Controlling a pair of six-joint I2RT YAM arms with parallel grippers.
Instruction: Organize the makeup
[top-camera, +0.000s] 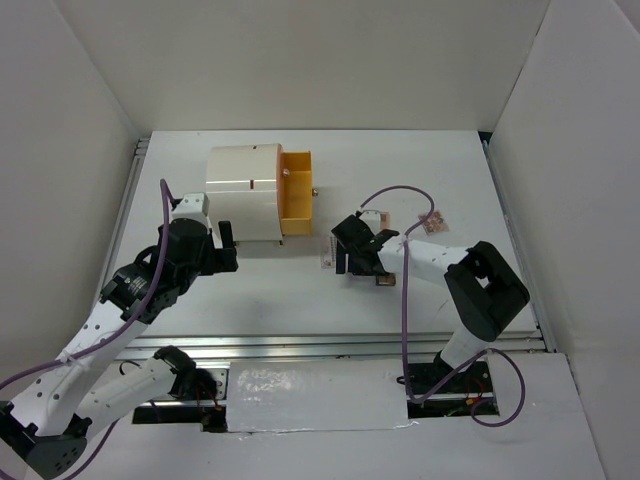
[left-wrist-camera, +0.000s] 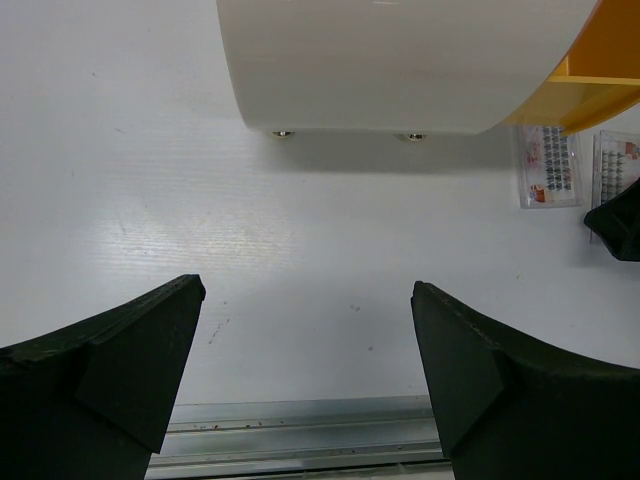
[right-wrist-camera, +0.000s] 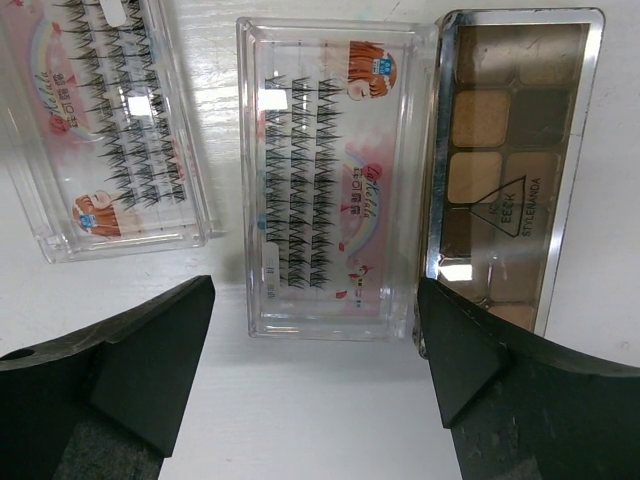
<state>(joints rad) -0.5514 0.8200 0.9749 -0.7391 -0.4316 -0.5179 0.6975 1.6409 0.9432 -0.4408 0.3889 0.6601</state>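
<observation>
Right gripper hovers wide open and empty, low over the white table
Clear plastic lash case and brown rectangular eyeshadow palette lie side by side, long axes parallel, pointing away from the wrist camera; left gripper gapes too, holding nothing

Cream box, orange drawer, brown palette, black lashes

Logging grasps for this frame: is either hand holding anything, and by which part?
Nothing is held. The left hand is open above the table; the right hand is open above a clear lash case.
</observation>
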